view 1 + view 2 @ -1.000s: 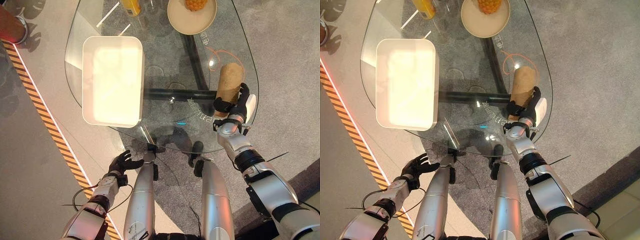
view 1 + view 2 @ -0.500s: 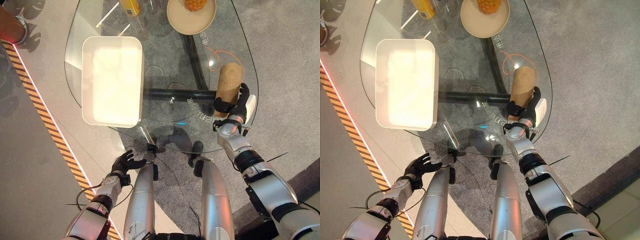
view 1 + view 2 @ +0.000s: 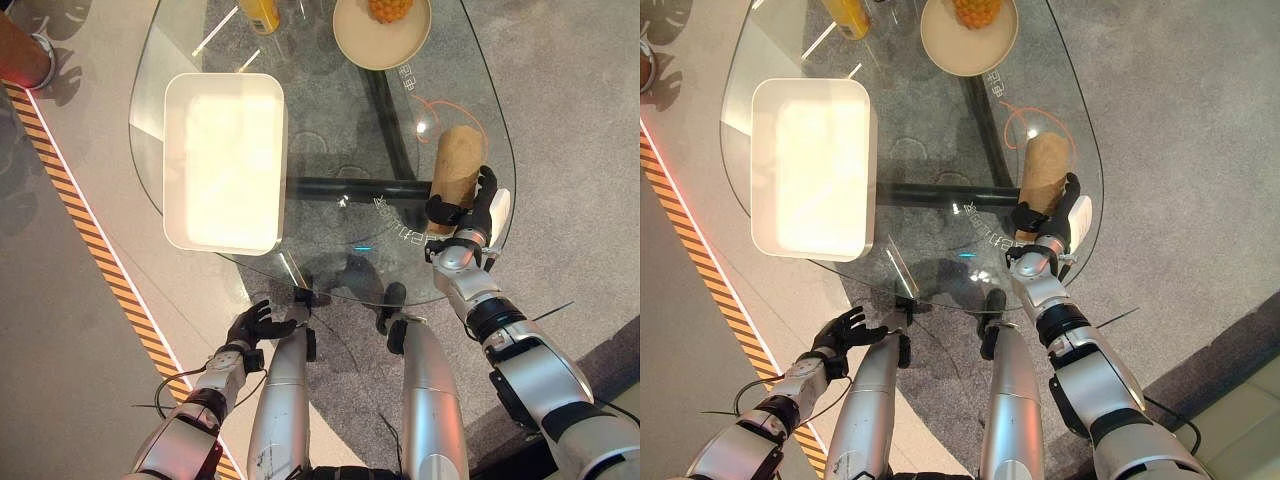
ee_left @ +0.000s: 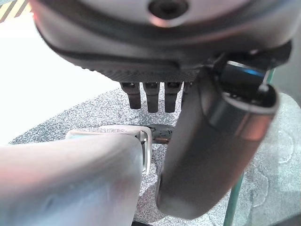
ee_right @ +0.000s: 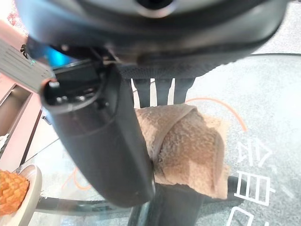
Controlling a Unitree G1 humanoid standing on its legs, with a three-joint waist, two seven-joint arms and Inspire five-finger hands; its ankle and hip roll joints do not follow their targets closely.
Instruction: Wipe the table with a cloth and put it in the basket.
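- The right hand point(image 3: 470, 210) sits at the near right edge of the glass table point(image 3: 330, 140), with its fingers and thumb still open on either side of the near end of the cloth point(image 3: 455, 170).
- The cloth is a brown towel rolled into a tube; it lies flat on the glass and points away from the robot, with its far end near an orange ring mark point(image 3: 440, 105) on the table.
- In the right wrist view the thumb point(image 5: 108, 146) runs along one side of the roll point(image 5: 183, 146) and the fingers point(image 5: 162, 89) reach over its top, so the cloth lies between them, not yet gripped.
- The left hand point(image 3: 255, 325) hangs low, below the near rim of the table and off to the left of it, and touches neither glass nor cloth.
- Its fingers are spread and loosely bent, with nothing in them; in the left wrist view the fingers point(image 4: 150, 96) hang straight, apart from the thumb point(image 4: 207, 146).
- The basket point(image 3: 225, 160), a white rectangular tub, stands on the left part of the table, well apart from the cloth, with a bare stretch of glass between them.
- At the far edge stand a round beige plate point(image 3: 385, 30) with a yellow fruit on it and, to its left, an orange bottle point(image 3: 262, 14).
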